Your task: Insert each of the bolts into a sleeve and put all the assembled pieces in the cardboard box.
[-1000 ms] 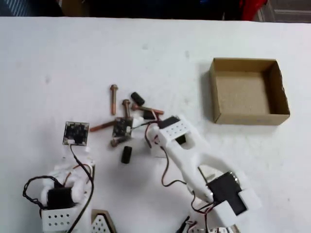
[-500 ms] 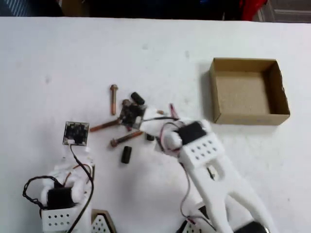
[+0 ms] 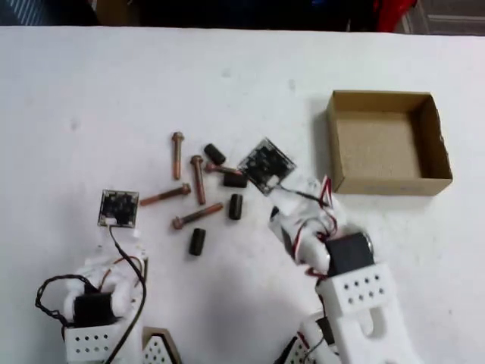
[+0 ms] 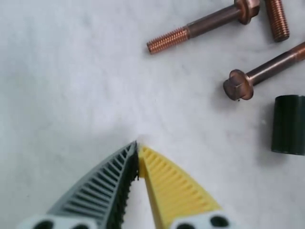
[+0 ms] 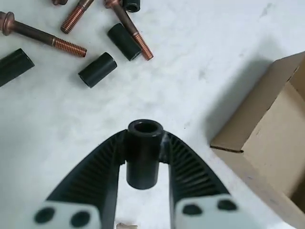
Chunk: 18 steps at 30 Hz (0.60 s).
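table (image 3: 91, 83): white (faintly marked) | behind: dark | far corner: red object (image 3: 394, 12)

The right tool (image 5: 143, 136) has pulled back from the bolts (image 3: 198, 180) toward the box (image 3: 388, 184), carrying off one black sleeve (image 5: 143, 157).

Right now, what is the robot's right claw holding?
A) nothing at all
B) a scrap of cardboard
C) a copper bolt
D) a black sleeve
D: the right wrist view shows the right gripper shut on a black sleeve, which sits between its two fingers with no bolt in its open end.
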Tool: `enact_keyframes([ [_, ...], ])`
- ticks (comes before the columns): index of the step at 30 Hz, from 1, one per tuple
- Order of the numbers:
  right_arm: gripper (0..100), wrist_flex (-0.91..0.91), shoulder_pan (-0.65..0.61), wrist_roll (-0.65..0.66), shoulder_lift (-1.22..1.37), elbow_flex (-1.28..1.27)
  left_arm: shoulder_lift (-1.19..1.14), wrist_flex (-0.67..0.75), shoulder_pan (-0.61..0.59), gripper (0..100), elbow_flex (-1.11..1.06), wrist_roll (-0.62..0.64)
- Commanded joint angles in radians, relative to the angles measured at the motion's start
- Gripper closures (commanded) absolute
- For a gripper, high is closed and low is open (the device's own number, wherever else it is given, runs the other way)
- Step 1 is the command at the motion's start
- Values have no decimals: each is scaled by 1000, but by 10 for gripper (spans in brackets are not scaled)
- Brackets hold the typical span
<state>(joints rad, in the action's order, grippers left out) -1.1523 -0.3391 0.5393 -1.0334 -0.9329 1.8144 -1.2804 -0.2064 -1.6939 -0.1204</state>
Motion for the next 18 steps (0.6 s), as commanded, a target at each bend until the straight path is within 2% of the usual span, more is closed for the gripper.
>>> enact_keyframes([
  [1, 978, -7, 12, -46, -125, -77, 5, 26, 1, 973, 2, -11],
  [5, 980, -5, 12, -48, -292, -218, 5, 28, 48, 972, 2, -11],
  [11, 981, -4, 41, -44, -570, -373, 5, 29, 51, 972, 2, -15],
  [15, 978, -12, 61, -51, -743, -451, 7, 38, 51, 972, 2, -166],
  [18, 978, -33, 61, -52, -766, -497, 7, 103, 45, 972, 2, -253],
])
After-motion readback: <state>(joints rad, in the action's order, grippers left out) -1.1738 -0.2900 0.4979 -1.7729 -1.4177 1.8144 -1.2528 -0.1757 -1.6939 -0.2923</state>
